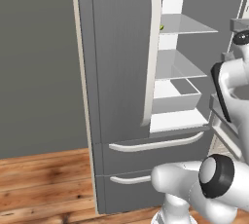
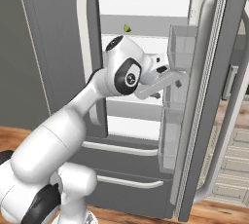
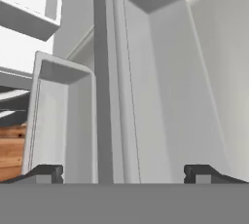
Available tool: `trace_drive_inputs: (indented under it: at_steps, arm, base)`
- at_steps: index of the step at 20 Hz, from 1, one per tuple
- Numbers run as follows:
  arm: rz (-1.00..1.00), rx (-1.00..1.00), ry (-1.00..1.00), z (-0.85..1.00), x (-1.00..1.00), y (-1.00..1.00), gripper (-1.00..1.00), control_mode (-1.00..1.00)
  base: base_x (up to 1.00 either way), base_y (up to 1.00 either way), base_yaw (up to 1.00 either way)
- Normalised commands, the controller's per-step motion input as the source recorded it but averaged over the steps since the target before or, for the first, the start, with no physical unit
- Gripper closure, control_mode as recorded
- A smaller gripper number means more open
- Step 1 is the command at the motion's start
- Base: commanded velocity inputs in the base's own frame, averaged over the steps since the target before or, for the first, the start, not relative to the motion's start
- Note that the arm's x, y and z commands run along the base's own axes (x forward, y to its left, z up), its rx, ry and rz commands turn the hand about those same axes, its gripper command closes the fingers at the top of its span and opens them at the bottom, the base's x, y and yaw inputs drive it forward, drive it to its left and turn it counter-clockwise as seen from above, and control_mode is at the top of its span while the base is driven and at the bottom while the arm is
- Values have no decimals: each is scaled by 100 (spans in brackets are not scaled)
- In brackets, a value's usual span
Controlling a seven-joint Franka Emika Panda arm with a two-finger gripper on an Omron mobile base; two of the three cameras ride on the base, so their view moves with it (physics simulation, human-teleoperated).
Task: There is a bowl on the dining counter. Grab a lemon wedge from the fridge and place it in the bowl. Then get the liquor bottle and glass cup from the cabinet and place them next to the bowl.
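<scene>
With its gripper spread wide and empty beside the open right door of the fridge, the arm could bump the door bins reaching for the lemon wedge

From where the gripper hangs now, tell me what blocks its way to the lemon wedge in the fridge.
Nothing visible blocks it. The lemon wedge lies on an upper shelf of the fridge, whose right door is swung open. The gripper, jaws open and empty, sits lower, beside the door bins, with open space up to that shelf.
</scene>
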Motion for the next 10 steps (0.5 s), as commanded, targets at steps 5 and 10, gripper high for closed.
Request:
trace_drive_inputs:
  at_steps: [5,10]
  arm:
    - [19,-8,-29,-2,-45,18,-100,-100]
    - [19,-4,-33,0,-67,59,-100,-100]
  base:
    - [0,0,0]
    - [0,0,0]
